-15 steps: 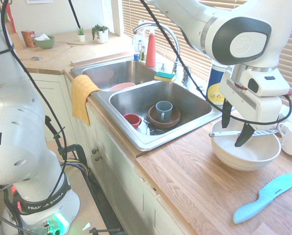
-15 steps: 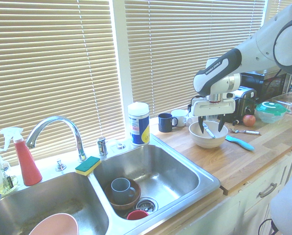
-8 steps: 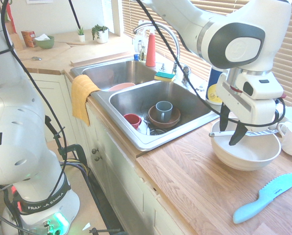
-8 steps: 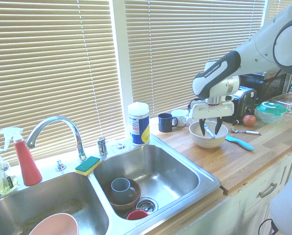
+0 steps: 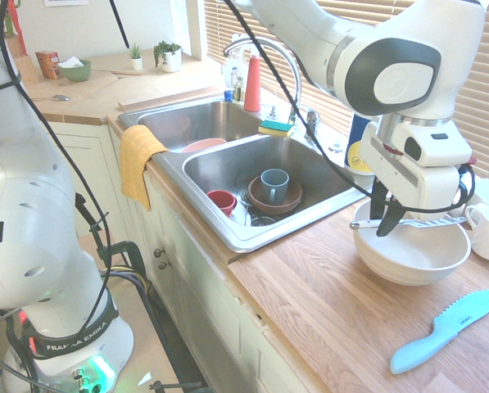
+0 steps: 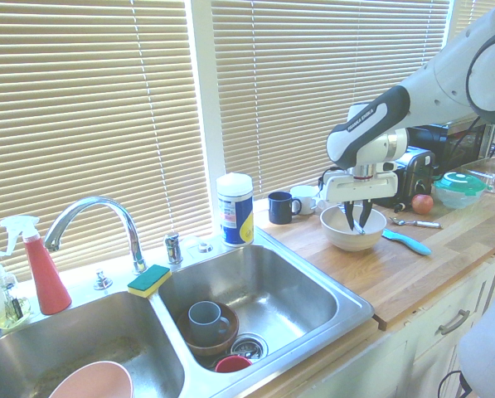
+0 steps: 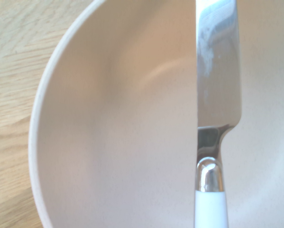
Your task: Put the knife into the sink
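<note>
Pincer (image 5: 389, 221) pinching knife (image 5: 408, 222) | shiny silver, across white bowl (image 5: 412, 254)

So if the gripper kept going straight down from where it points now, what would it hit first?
The knife. The gripper points straight down with its fingers on either side of the silver knife, which lies across the white bowl. Below that comes the bowl's inside. Whether the fingers already touch the knife is unclear.

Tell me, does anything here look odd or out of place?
Yes: a silver knife lies bridged across the rim of the white bowl on the counter, under the robot's gripper. A yellow cloth also hangs over the sink edge. Nothing looks spilled or broken.
</note>
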`<state>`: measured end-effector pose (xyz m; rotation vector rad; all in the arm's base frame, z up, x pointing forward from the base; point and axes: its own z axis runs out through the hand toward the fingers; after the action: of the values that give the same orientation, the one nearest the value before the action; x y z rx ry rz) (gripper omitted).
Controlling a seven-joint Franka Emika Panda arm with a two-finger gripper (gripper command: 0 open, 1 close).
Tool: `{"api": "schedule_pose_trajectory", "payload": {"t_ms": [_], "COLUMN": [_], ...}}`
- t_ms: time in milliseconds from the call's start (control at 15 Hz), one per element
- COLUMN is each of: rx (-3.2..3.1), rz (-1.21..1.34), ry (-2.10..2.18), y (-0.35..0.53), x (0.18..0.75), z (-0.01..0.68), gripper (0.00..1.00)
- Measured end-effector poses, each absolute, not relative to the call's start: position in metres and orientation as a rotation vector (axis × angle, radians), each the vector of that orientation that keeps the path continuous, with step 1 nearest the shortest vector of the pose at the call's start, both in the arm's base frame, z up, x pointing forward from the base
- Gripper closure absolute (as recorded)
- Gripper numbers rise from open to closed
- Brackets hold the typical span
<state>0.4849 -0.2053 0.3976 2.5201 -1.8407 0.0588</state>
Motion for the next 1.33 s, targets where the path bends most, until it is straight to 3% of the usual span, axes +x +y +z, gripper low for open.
{"api": "schedule_pose_trajectory", "payload": {"t_ms": [667, 933, 1333], "rx": [2.569, 2.689, 2.843], "rz": [0.152, 0.228, 0.203], "ry": [-1.815, -1.680, -1.427], "y": [-0.188, -0.122, 0.010], "x": [0.488, 0.496, 0.512], "z": [0.433, 0.483, 0.471], "gripper": [1.00, 1.00, 1.00]}}
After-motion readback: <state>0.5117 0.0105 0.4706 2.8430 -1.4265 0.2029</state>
